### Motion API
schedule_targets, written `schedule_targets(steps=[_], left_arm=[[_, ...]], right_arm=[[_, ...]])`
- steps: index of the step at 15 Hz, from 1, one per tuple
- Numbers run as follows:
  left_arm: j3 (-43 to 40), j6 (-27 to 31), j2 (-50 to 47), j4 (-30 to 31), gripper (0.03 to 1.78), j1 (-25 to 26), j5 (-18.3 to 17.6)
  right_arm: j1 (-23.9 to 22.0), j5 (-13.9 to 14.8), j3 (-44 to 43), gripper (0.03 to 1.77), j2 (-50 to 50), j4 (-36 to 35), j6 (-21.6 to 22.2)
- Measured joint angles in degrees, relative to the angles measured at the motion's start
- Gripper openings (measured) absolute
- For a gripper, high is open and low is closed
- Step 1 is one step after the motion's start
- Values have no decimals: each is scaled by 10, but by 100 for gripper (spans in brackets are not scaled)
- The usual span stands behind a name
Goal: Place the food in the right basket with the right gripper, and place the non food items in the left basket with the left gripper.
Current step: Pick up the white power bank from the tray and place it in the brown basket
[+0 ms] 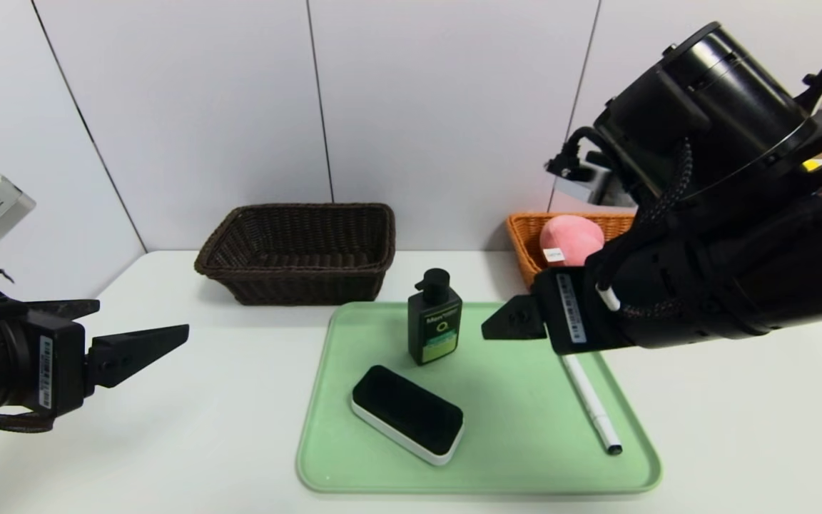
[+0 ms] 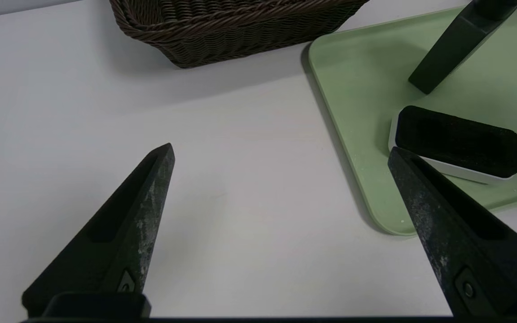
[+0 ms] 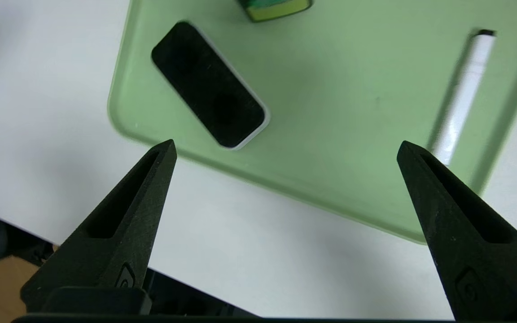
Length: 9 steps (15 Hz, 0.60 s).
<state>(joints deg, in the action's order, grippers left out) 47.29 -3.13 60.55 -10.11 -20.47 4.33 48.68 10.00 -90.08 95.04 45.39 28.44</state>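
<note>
The food, a pink plush peach [image 1: 571,239], lies in the right basket [image 1: 525,232], orange-tan wicker at the back right. The left basket [image 1: 297,250], dark brown, holds nothing that I can see. On the green tray [image 1: 525,457] stand a black pump bottle [image 1: 434,318], a black-topped eraser [image 1: 407,414] and a white marker [image 1: 591,403]. My right gripper [image 1: 507,321] hangs open and empty above the tray's right side, over the marker's far end. My left gripper [image 2: 281,150] is open and empty over bare table left of the tray, with the eraser [image 2: 458,139] beyond one finger.
The white table [image 1: 204,428] runs back to a grey panelled wall. In the right wrist view the eraser [image 3: 209,85] and marker [image 3: 465,94] lie on the tray [image 3: 330,112], with the table's near edge just beyond.
</note>
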Motion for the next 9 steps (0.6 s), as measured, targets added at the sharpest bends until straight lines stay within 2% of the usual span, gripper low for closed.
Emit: schedule_targets(steps=[3,6,8,9], left_arm=[[-1,-1,-3,-7,169,0,2],[-2,-1,-6,-7,169,0,2],[-2,-1,-9,-8,169,0,2],[-2,-1,-10,-8,169,0,2]], right_arm=[[23,-12,-1,169,17,-7,-76],[15,-72,4,170,34,-48,-163],[12,-104,6,170,48,-69,-190],[11,-111,6,170,57,-74,-201]])
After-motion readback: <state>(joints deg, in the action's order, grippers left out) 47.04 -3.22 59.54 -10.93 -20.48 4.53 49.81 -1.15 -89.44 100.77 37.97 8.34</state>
